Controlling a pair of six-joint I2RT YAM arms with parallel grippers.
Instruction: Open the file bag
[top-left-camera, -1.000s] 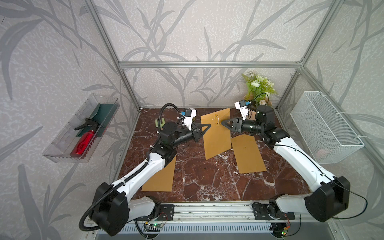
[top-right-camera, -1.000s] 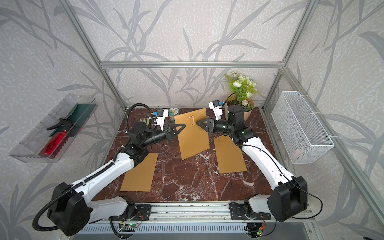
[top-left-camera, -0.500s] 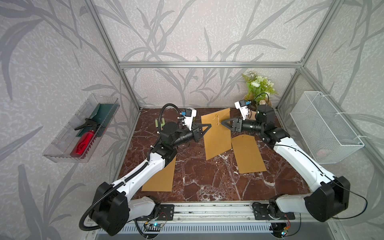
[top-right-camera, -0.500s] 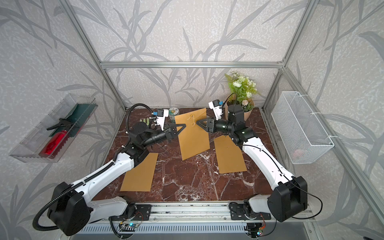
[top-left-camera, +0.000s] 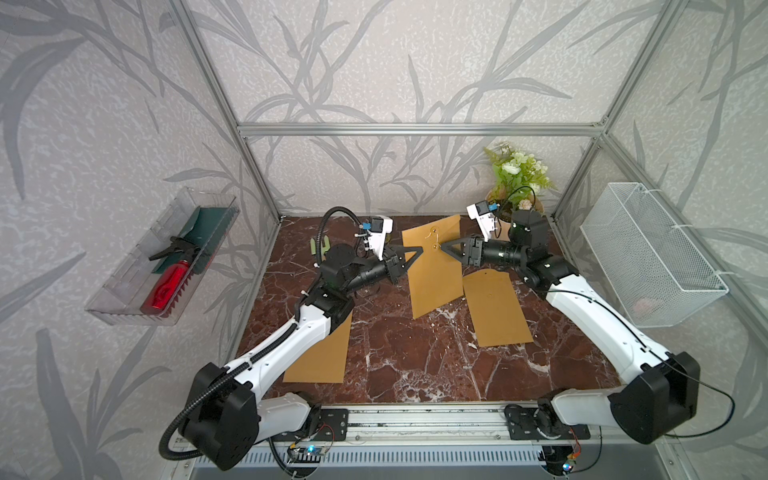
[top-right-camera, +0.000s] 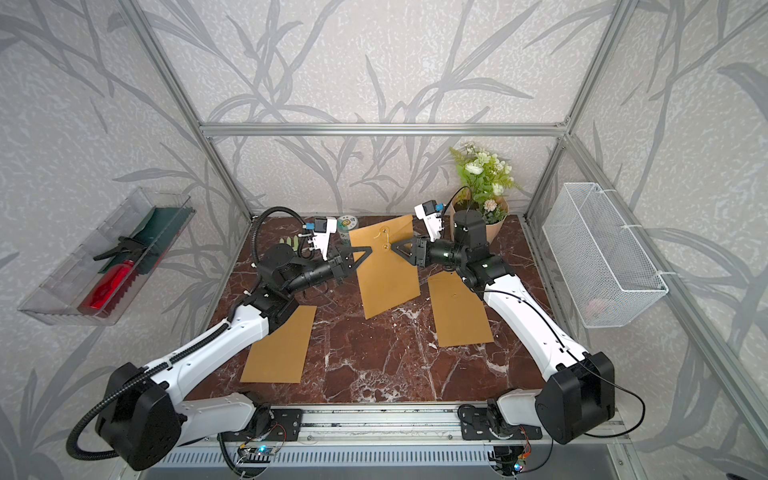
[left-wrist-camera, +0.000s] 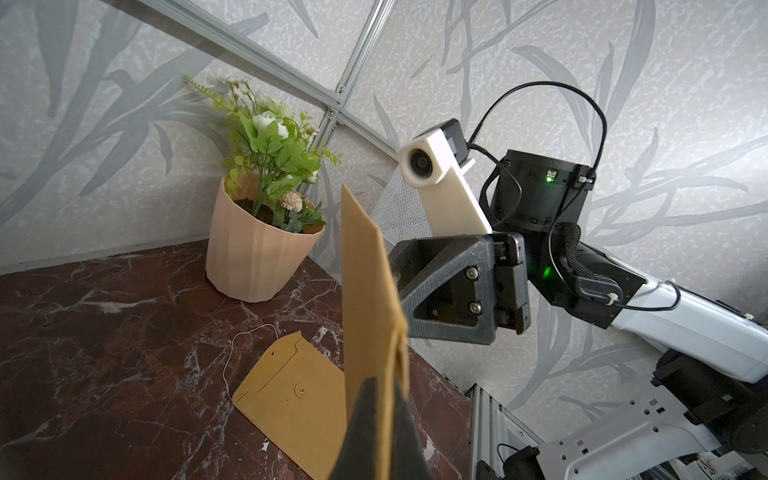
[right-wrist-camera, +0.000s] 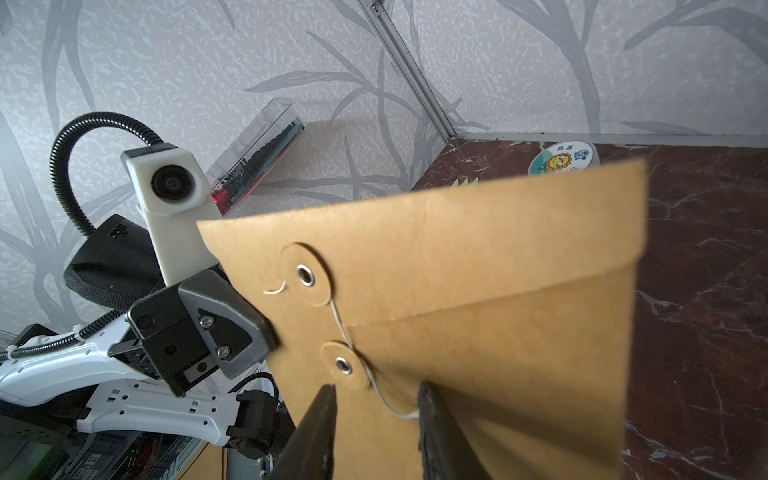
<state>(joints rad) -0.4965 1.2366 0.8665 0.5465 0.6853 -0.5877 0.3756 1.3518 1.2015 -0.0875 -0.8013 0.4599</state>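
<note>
- The marble table (top-left-camera: 415, 374) carries 2 flat envelopes: the left envelope (top-left-camera: 322, 357) partly under the left arm, and the right envelope (top-left-camera: 496, 307) beside the right arm.
- The file bag (top-left-camera: 432, 270) is raised on edge between the grippers, over the back middle of the table, flap folded down.
- The left gripper (top-left-camera: 420, 250) pinches the bag's side edge.
- The right gripper (right-wrist-camera: 376, 399) faces the lower button, jaws spread.
- The white string (right-wrist-camera: 340, 326) runs between the 2 buttons and on between those jaws.
</note>
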